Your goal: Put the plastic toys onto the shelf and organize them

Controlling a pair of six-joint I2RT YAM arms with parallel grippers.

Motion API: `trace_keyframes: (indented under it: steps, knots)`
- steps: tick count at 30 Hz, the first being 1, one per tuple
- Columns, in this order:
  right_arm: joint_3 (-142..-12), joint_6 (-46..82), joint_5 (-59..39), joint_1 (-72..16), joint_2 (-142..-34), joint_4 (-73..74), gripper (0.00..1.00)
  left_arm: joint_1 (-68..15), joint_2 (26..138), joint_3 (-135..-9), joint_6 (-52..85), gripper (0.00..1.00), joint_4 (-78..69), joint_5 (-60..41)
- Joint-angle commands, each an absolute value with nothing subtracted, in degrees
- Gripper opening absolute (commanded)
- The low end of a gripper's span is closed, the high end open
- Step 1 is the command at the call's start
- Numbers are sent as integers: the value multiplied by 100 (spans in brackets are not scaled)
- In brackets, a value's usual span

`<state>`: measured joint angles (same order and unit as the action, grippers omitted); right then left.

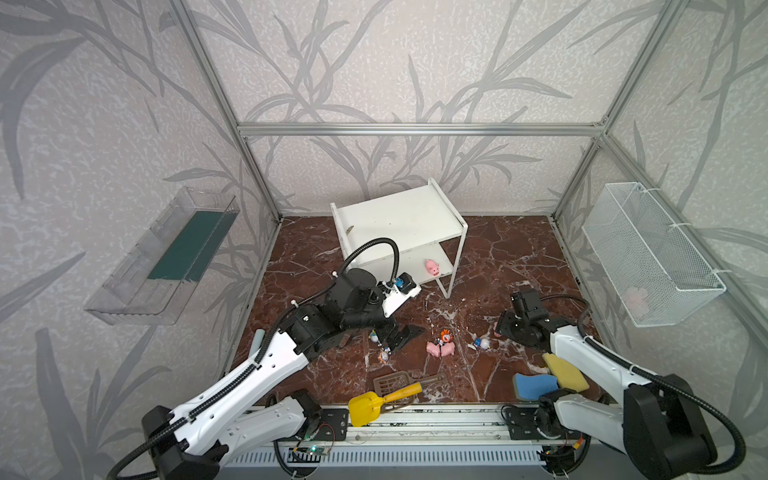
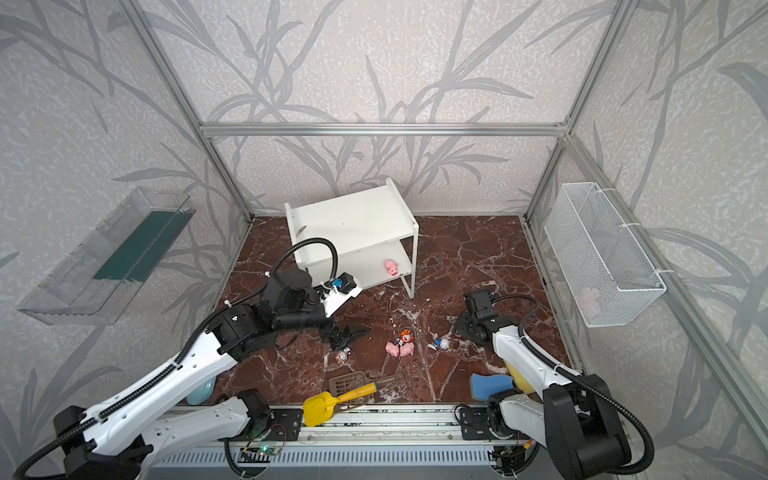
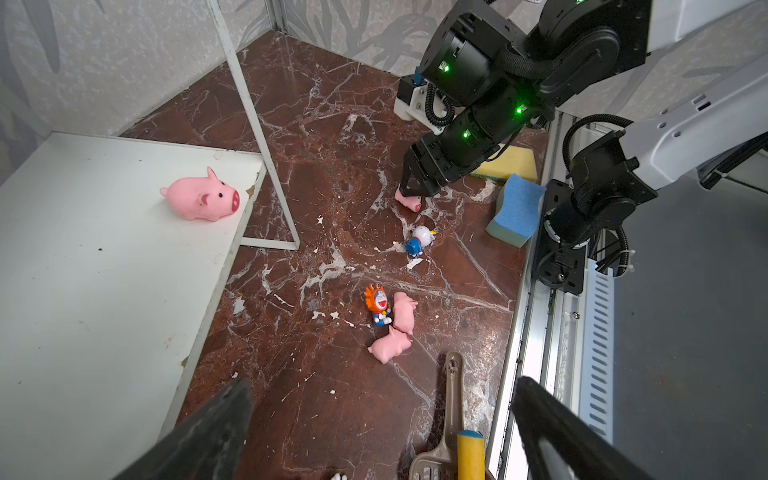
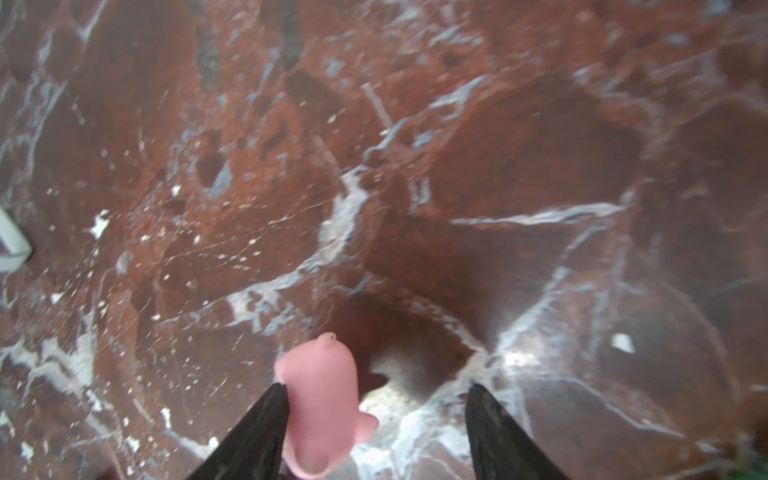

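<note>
White shelf (image 1: 399, 216), lower board: one pink pig (image 1: 432, 267) near edge.

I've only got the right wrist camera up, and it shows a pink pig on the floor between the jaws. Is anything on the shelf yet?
Observer: Yes, one pink pig stands on the lower board of the shelf.
Operator: What's the left gripper doing?
Observer: The left gripper hangs over the floor, jaws wide open, holding nothing.
Operator: Any other loose toys?
Observer: Two more pigs lie together on the floor beside an orange-headed figurine.
</note>
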<state>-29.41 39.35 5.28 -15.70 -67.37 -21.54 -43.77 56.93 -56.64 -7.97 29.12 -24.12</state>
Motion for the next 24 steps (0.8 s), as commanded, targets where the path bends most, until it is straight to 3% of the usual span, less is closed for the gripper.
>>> trace_keyframes:
  steps: [1, 16, 24]
  knots:
    - [-3041, 3934, 440, -1774, -6903, -2129, 68, -4368, 5607, -5739, -922, 99, 2909, -2469]
    - [-3120, 3858, 377, -1979, -6837, -2019, 66, -4369, 5621, -5739, -923, 99, 2909, -2471]
    - [-3159, 3741, 420, -2121, -6982, -1964, 53, -4371, 5625, -5735, -923, 99, 2900, -2454]
